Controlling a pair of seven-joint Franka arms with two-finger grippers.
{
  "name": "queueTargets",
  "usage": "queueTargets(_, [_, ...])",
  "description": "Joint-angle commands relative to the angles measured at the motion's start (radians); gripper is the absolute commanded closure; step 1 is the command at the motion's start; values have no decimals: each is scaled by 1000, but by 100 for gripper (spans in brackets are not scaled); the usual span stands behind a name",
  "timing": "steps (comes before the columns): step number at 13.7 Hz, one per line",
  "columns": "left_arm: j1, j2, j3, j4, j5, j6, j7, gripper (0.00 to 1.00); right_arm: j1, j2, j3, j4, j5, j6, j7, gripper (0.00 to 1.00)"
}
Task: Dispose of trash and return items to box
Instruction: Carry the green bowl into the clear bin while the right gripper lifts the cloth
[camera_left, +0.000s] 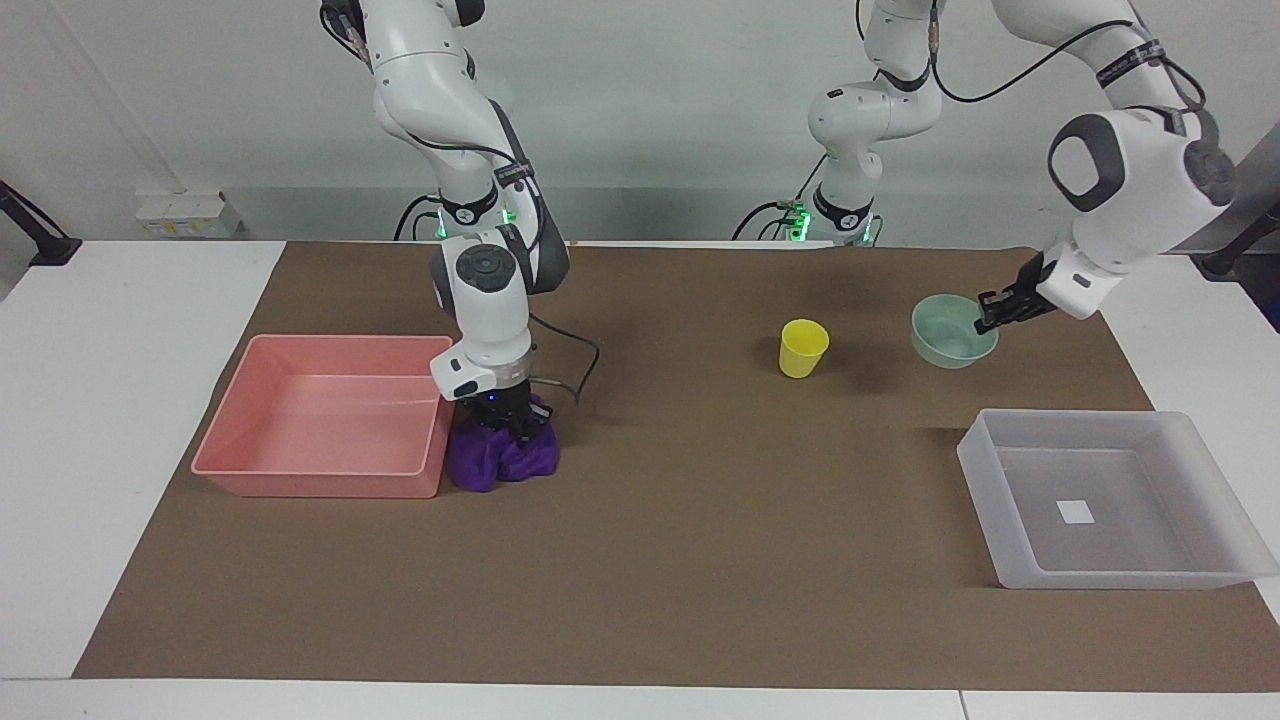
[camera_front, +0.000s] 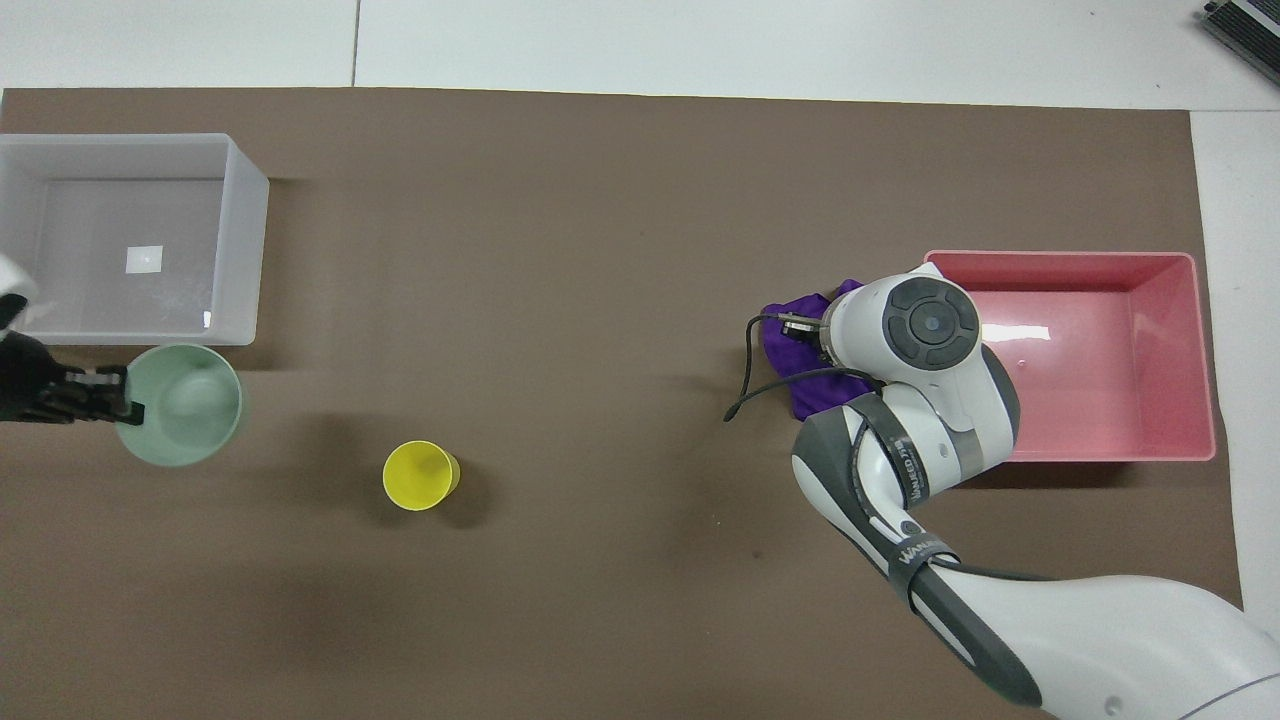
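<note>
Nothing is put away yet. My left gripper (camera_left: 985, 322) pinches the bowl (camera_left: 953, 331) up beside the clear box (camera_left: 1105, 500). My right gripper (camera_left: 510, 418) squeezes the purple cloth (camera_left: 500, 455) by the pink tub (camera_left: 325, 415) — the cup (camera_left: 803, 347) waits mid-mat.

Two glossy white jointed arms with dark grey round joint caps and grey elbow bands carrying small white lettering, black two-finger grippers, left gripper (camera_left: 985, 322) and right gripper (camera_left: 508, 425), thin black cables looping along the links, green lights glowing at both bases.
</note>
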Motion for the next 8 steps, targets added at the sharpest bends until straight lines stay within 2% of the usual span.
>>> queueTargets(1, [63,208,-5,297,-3,-56,13,100,-15,-110,8,52,-21,-163,39,100])
queueTargets(2, [81,249,-5,335,-3,-44,13,100,-19,-151,8,52,-17,-197,37,100])
queueTargets(4, [107,338,-5,403,-3,92,13,100,-23,-242,2,52,-17,-296,28,100])
queueTargets(6, [114,403,-3,405,-2,262,13,100,-54,-322,-3,52,-15,-402,-8,100])
queueTargets(8, [126,473,-3,403,1,346,17,100,-90,-375,-3,51,-15,-482,-83,100])
